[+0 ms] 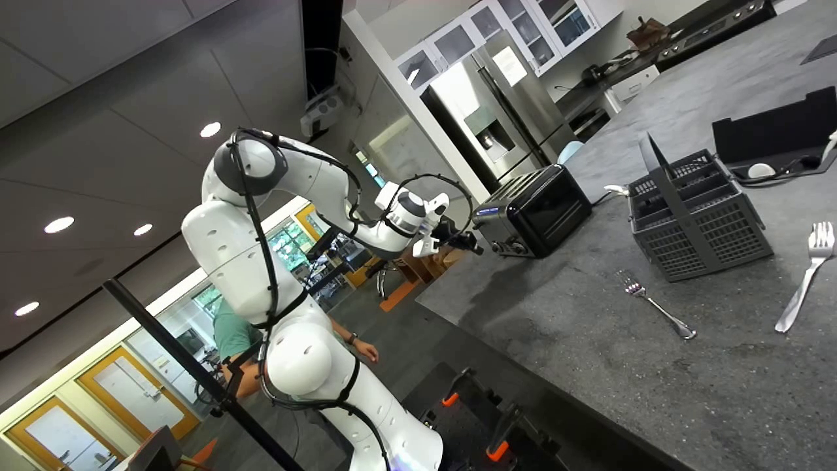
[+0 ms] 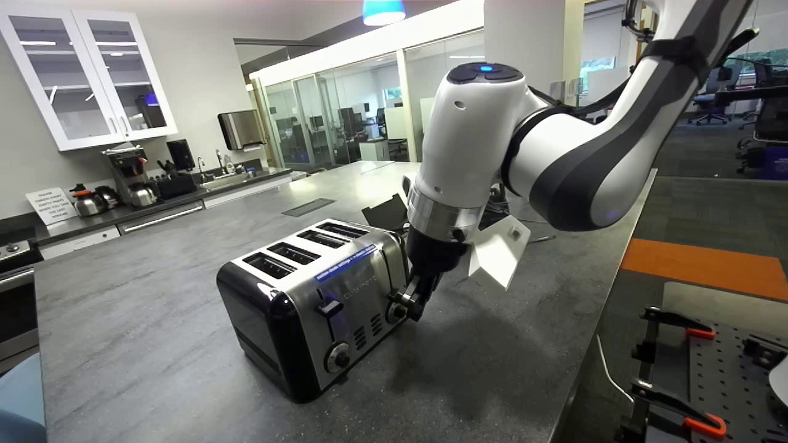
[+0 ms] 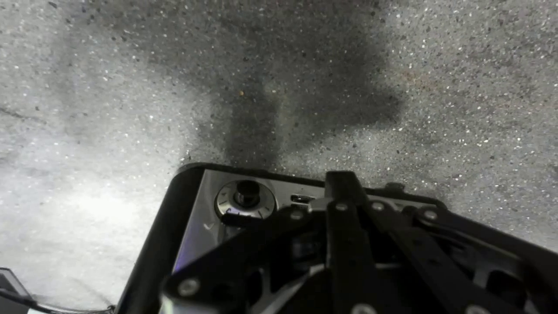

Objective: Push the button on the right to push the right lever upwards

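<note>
Wrist view: hand [image 3: 344, 179] pressed together at front of toaster [image 3: 202, 235] (touching or not, cannot tell), right lever [image 3: 239, 220] nearby. Both exterior views: toaster stands upright on counter [image 2: 154, 307].

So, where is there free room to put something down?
The counter looks free between the toaster and the smaller fork, and behind the toaster, toward the oven. Crowded: around the cutlery basket, larger fork and black case; also the toaster's front, by the fingers.
</note>
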`<state>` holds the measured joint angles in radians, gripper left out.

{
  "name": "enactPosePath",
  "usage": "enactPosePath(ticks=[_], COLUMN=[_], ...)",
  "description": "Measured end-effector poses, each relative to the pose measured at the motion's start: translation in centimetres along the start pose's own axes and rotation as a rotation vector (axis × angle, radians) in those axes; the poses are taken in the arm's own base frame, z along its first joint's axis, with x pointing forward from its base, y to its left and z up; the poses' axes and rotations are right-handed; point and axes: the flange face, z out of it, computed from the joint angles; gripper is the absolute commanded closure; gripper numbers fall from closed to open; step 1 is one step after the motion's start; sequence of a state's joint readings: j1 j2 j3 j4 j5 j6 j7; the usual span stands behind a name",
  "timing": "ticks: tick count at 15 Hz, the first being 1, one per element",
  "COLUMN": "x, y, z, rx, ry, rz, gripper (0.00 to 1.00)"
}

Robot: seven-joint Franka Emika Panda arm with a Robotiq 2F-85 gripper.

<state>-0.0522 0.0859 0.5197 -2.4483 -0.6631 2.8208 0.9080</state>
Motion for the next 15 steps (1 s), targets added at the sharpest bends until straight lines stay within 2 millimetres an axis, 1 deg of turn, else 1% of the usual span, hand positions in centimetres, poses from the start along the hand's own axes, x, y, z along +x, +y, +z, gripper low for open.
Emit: enactPosePath(ticks=[6,12,15], x=[-0.1,-0.6,-0.4], y=[-0.2,-2.6,-3.2], z=[0.1,0.0,0.9], rx=[-0.004,-0.035,-0.072], ry=[0.007,0.078,0.086], rz=[-0.007,-0.018,-0.005], gripper=[1.0,1.0,1.0])
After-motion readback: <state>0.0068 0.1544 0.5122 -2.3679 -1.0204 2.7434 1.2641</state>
